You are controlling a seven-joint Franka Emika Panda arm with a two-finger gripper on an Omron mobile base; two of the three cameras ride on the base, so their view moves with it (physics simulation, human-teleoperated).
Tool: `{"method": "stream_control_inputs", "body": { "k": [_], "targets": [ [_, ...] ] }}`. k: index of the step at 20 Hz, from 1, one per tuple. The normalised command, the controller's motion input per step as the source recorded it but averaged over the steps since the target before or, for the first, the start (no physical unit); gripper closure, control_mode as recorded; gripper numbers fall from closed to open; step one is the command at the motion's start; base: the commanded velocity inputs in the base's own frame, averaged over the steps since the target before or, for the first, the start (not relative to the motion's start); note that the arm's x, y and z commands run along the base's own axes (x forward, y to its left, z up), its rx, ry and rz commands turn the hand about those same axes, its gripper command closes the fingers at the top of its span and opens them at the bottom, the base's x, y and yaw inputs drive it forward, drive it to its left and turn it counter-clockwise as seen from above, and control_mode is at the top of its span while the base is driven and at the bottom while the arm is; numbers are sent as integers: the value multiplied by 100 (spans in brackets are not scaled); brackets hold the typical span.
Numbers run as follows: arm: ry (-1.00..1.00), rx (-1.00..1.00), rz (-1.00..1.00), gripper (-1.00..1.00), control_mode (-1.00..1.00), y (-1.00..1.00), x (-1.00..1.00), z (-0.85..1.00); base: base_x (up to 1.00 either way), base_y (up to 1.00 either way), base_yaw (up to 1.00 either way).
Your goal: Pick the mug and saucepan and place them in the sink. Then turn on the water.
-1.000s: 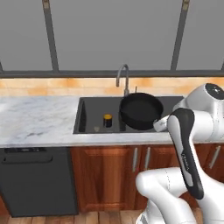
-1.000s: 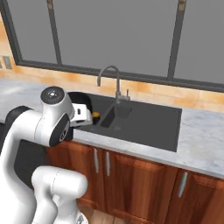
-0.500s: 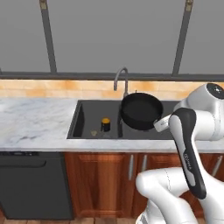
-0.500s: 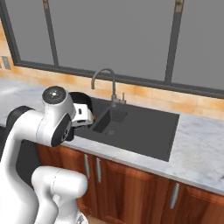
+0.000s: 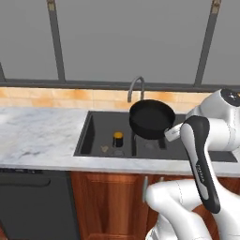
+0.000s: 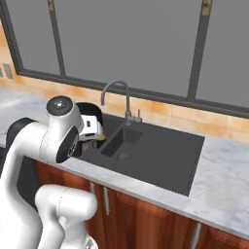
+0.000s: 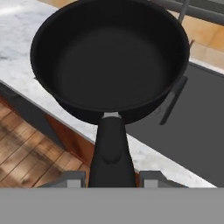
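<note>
My gripper [image 7: 111, 179] is shut on the short thick handle of the black saucepan [image 7: 109, 57]. The pan hangs level in the air, over the sink's front rim and the counter edge in the hand view. From the left base view the saucepan [image 5: 151, 118] floats above the middle of the dark sink [image 5: 93, 136], with the gripper [image 5: 171, 133] at its right side. The mug [image 5: 118, 138], small and dark with an orange top, stands upright on the basin floor left of the pan. In the right base view the saucepan [image 6: 90, 111] is half hidden behind my arm. No water runs from the grey tap [image 5: 136, 86].
White marble counter [image 5: 37, 136] stretches left of the sink, with a dark dishwasher front [image 5: 33, 201] below it and wooden cabinet doors [image 6: 146, 219] under the basin. The gooseneck tap [image 6: 119, 92] rises at the sink's back edge, before a tiled strip and a large window.
The whole picture has shifted a little, so the base has moved. The saucepan stays held by its handle over the sink; the mug has not moved in the basin.
</note>
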Motion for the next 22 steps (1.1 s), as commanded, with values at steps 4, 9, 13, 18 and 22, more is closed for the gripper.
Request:
{"method": "stream_control_inputs", "body": {
  "k": [4, 9, 13, 18, 22],
  "targets": [
    [0, 0, 0, 100, 100, 0, 0, 0, 45, 0, 12],
    [0, 0, 0, 100, 100, 0, 0, 0, 47, 0, 12],
    [0, 0, 0, 100, 100, 0, 0, 0, 51, 0, 12],
    [0, 0, 0, 100, 100, 0, 0, 0, 60, 3, 12],
    [0, 0, 0, 100, 100, 0, 0, 0, 55, 16, 12]
  ]
}}
